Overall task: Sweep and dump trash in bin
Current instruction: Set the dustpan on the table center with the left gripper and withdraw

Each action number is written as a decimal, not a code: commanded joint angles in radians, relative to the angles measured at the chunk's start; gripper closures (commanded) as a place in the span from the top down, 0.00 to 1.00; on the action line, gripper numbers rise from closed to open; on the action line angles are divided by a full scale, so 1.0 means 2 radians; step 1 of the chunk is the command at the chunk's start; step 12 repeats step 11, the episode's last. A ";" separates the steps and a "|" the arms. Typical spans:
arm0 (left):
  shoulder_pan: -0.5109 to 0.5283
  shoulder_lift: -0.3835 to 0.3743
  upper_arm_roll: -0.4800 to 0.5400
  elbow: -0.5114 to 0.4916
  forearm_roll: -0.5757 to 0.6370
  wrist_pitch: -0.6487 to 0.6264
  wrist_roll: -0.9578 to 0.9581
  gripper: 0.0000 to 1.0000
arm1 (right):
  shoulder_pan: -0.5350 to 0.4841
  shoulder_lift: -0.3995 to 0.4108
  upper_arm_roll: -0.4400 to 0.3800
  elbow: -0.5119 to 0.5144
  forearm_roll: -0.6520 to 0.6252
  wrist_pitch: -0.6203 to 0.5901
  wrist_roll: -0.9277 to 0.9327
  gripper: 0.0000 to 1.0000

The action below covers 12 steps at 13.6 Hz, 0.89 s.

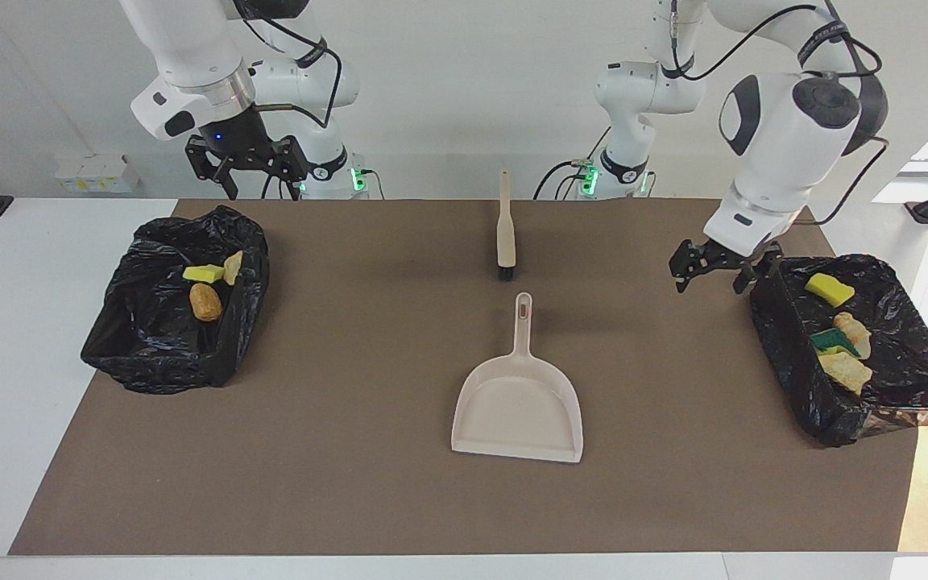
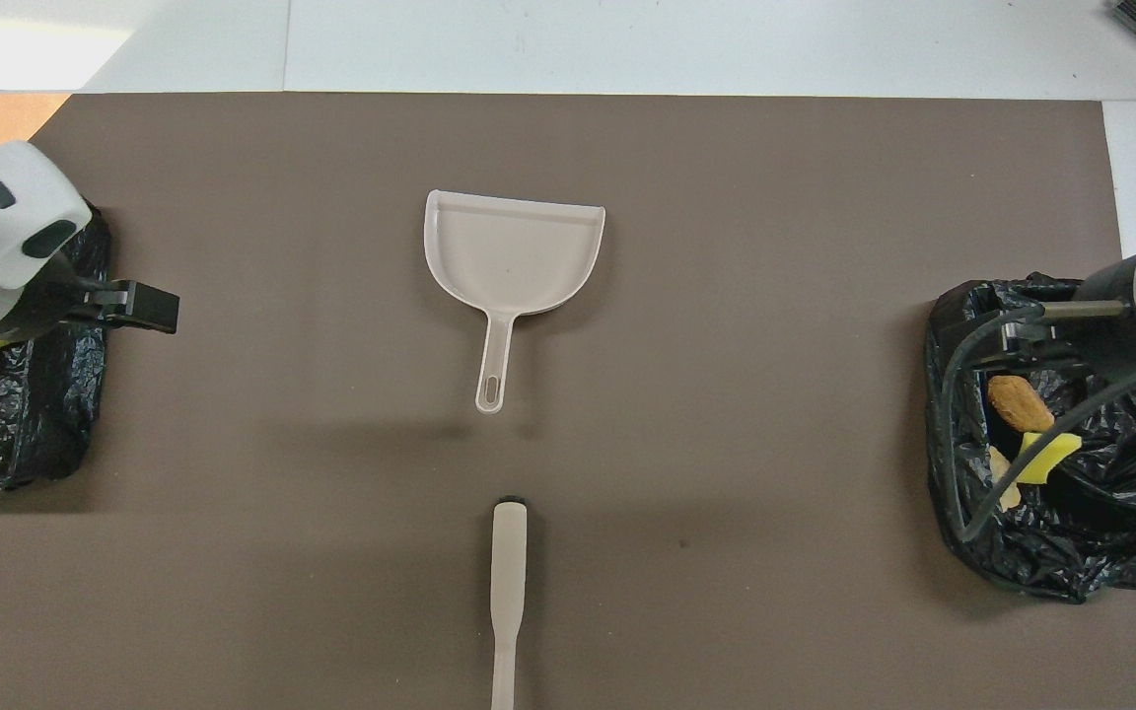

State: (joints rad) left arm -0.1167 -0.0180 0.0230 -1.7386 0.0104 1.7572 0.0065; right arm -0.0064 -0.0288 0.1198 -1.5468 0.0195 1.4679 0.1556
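Matte brown mat (image 1: 335, 451); smooth scoop-shaped plastic dustpan (image 1: 517, 409)

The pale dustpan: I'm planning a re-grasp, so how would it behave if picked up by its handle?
The pale pink plastic dustpan looks thin-walled and moulded, so probably stiff and light. Its wide scoop sits well away from the slim handle, so it may droop scoop-first in a loose grip. Lying flat on the brown mat, it should slide rather than roll.

Brush (image 2: 508, 602) handle cut off by overhead view's bottom edge; left arm hides some bin (image 2: 26, 414) trash
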 commanded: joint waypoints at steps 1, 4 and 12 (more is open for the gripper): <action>0.019 -0.031 -0.005 -0.011 -0.008 -0.017 0.017 1.00 | -0.004 -0.004 0.001 -0.004 0.004 -0.001 -0.016 1.00; 0.021 -0.042 -0.003 -0.009 -0.008 -0.046 0.057 1.00 | -0.004 -0.004 0.001 -0.004 0.004 -0.001 -0.016 1.00; 0.021 -0.042 -0.002 -0.010 -0.008 -0.050 0.052 1.00 | -0.004 -0.004 0.001 -0.004 0.004 0.000 -0.016 1.00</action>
